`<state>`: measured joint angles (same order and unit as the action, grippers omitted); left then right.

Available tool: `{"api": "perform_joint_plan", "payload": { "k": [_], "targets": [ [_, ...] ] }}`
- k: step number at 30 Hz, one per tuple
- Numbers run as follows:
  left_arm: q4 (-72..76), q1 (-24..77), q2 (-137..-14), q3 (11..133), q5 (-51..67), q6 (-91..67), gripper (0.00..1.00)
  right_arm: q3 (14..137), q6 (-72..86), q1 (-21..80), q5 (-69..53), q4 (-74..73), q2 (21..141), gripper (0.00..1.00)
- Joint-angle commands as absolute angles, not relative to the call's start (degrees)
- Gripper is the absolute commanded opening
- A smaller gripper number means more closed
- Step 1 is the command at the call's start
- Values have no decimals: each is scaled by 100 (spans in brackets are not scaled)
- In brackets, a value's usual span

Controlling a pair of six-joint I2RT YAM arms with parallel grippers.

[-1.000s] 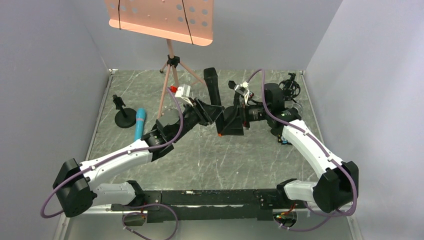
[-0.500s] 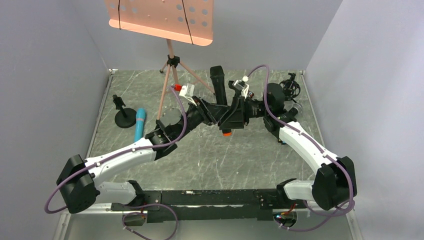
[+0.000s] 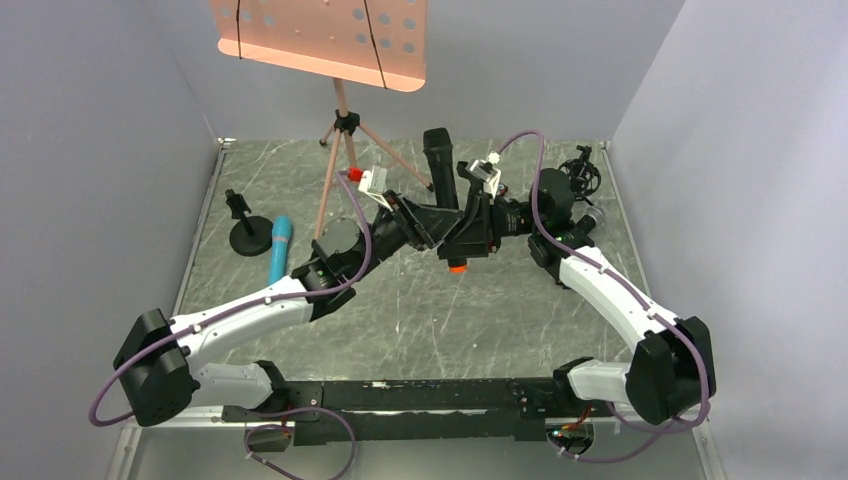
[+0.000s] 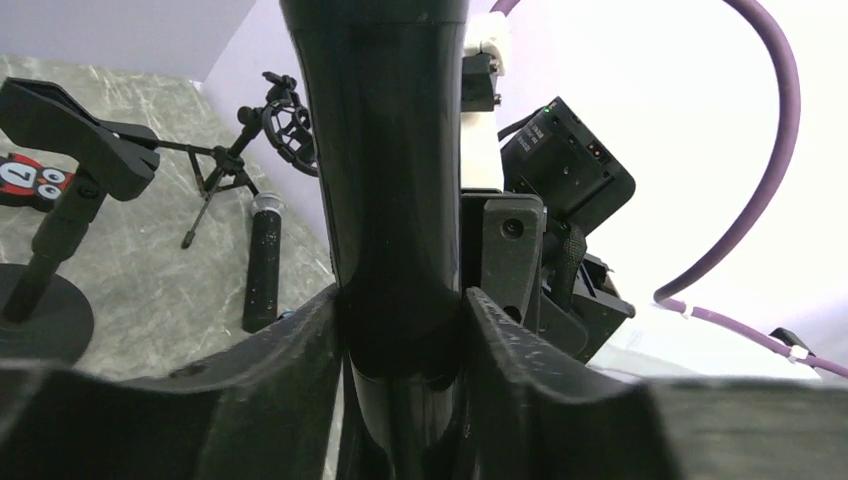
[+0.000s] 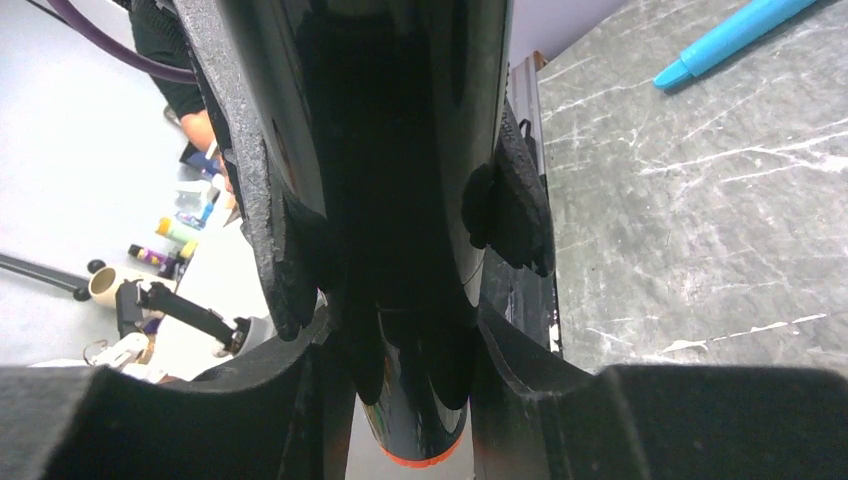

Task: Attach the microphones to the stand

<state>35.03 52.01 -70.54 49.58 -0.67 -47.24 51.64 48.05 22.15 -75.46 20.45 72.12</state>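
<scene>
The black microphone (image 3: pixel 441 175) with an orange end ring (image 3: pixel 456 267) hangs tilted above the table's middle, ring end down. My left gripper (image 3: pixel 430 220) is opening around its body from the left. My right gripper (image 3: pixel 468 232) is shut on it from the right, just below. In the left wrist view its barrel (image 4: pixel 390 180) fills the gap of the left gripper (image 4: pixel 400 340). In the right wrist view the right gripper (image 5: pixel 400 350) clamps it above the ring (image 5: pixel 420 460). The cyan microphone (image 3: pixel 279 248) lies at the left beside a round-base stand (image 3: pixel 247 232). The silver-headed microphone (image 4: pixel 263 265) lies near a tripod stand (image 4: pixel 285 130).
A pink music stand (image 3: pixel 320 40) on a tripod (image 3: pixel 340 150) rises at the back left. The shock-mount tripod stand (image 3: pixel 580 175) is at the back right, behind the right arm. Grey walls close in both sides of the table.
The right gripper closed on the black microphone below the left gripper. The microphone tilted more upright and its orange end came into view.
</scene>
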Motion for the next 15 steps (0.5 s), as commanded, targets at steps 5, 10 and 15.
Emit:
{"api": "perform_joint_plan", "payload": {
  "k": [5,10,15],
  "targets": [
    [4131,4745,-6486,4767,930,-5089,88,5559,2520,2179,-7634,-263,6779,0],
    [4285,4214,-6721,4991,2286,-5504,99,5545,1872,2179,-7741,-721,6629,0],
    [3781,4175,-7032,5448,2775,-5398,95,5675,1345,2176,-7812,-1236,6649,0]
  ]
}}
